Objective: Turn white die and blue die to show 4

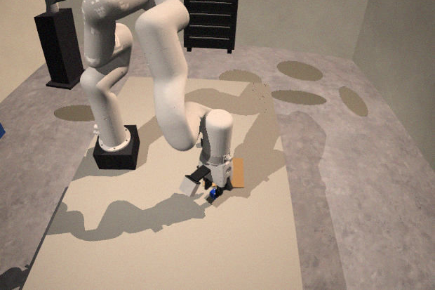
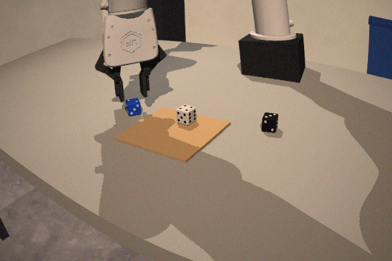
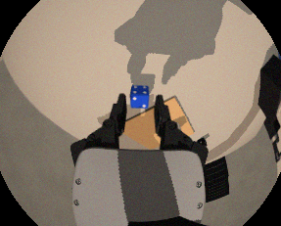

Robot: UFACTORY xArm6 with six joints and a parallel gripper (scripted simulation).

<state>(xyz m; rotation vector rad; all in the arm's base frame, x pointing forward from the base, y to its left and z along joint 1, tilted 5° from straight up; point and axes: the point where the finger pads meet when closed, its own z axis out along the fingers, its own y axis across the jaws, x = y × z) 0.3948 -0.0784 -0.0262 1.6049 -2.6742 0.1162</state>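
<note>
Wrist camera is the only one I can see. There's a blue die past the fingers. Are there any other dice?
Observer: Yes, a white die sits on the orange mat.
Operator: Only that one?
Observer: There's a black die too. It's on the table, off the mat, on the far side from the blue die.
Operator: Is the gripper touching the blue one?
Observer: Not that I can see. The gripper hangs just above it with its fingers apart, holding nothing.
</note>
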